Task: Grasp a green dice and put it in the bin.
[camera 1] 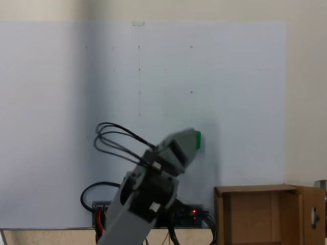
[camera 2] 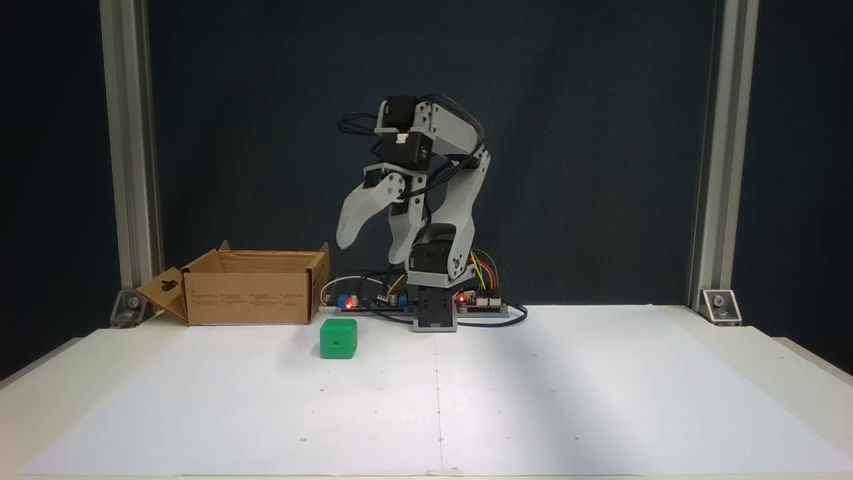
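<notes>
Green dice (camera 2: 338, 338) sits on the white paper sheet (camera 2: 533, 400) that covers the desk (camera 2: 800, 353), and nothing touches it. Landmark is the dice, seen from the front fixed view. Left of it and further back stands the bin (camera 2: 250, 287), a brown cardboard box with its flaps up, near the dice but apart from it. Above the dice and a little to its right hangs the tool (camera 2: 366, 250), released, its two jaws spread with free air between them. Behind the dice, to the right, stands the arm base (camera 2: 434, 313) with circuit boards (camera 2: 481, 303), red lights and cables. Between dice and bin the paper is bare.
</notes>
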